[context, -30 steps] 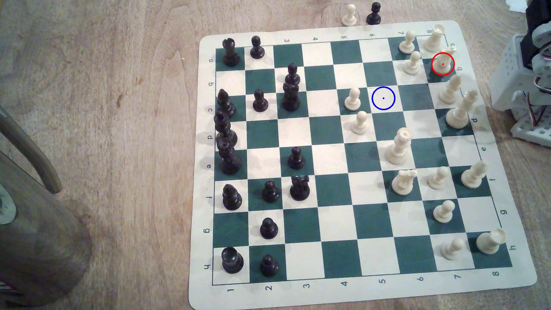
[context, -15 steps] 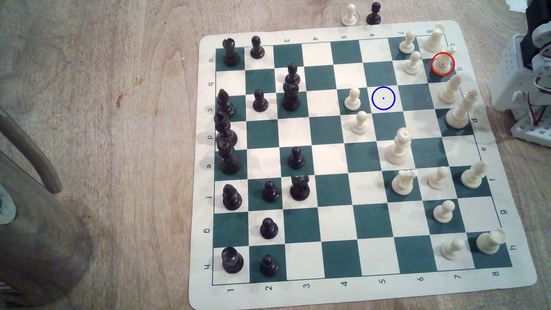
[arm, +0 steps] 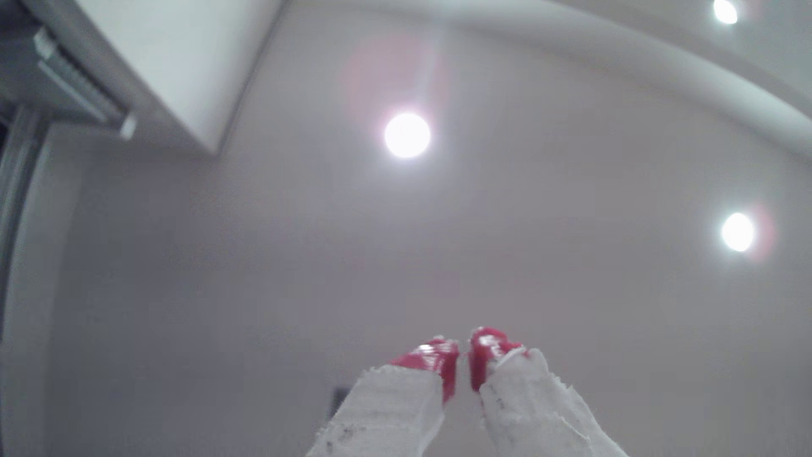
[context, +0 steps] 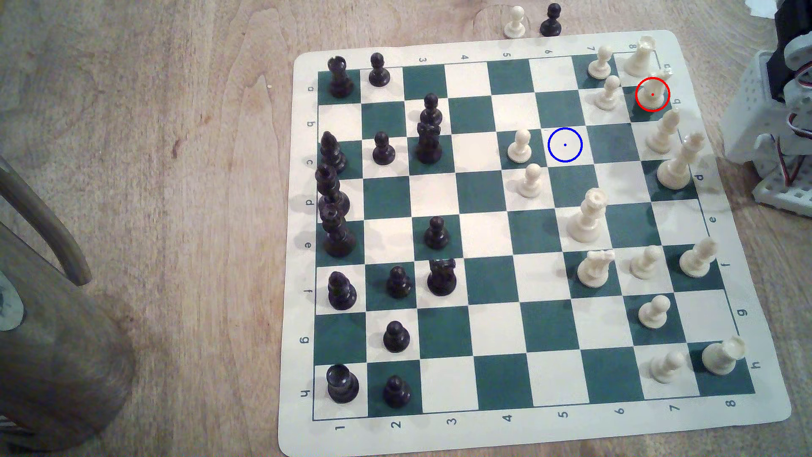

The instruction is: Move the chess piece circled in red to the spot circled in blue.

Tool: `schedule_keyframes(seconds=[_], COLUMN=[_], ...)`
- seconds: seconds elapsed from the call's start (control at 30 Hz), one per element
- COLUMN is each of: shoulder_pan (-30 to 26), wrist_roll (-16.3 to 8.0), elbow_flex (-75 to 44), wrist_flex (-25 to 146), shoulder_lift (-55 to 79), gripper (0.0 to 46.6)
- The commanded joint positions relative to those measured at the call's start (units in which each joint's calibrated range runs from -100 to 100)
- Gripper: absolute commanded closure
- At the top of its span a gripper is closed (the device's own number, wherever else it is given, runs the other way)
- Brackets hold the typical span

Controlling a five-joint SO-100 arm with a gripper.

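A green-and-cream chessboard [context: 483, 281] lies on a wooden tabletop [context: 175, 132], seen from above. The piece to be moved, a cream-white knight [context: 653, 90], stands upright inside a red ring on a dark green square near the board's far corner on the exterior view's right. A cream rook [context: 639, 57] stands on the square just behind it, a cream pawn [context: 608, 94] on the square to its left in that view, and a taller cream piece [context: 662, 132] on the square in front of it, so it is hemmed in on three sides.

The goal is a bare cream square marked by a blue ring with a dot [context: 565, 145], two columns to the exterior view's left of the knight and one row nearer the camera. Another cream pawn [context: 520, 147] stands just beside that square.

The robot arm's white base and lower joints [context: 777, 114] sit off the board at the exterior view's right edge, close to the knight's corner. In the wrist view, the fingers [arm: 463, 356], white with red tips, point up toward a pale ceiling with round lights [arm: 407, 135]. They are nearly closed, with a thin gap between the tips, and hold nothing.

The knight's long axis is vertical, and it lies below and in front of the arm. The arm probably must fold forward and down, with the fingers opened, before any grasp.
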Motion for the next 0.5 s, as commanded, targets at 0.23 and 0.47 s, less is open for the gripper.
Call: schedule_keyframes(seconds=[0.23,0.47], shoulder_pan=[-4.5,-0.6], wrist_roll=[0.2,1.0], elbow_flex=[1.1,1.0], wrist_flex=[37.2,65.6], shoulder_lift=[0.1,0.2], gripper=[46.4,46.4])
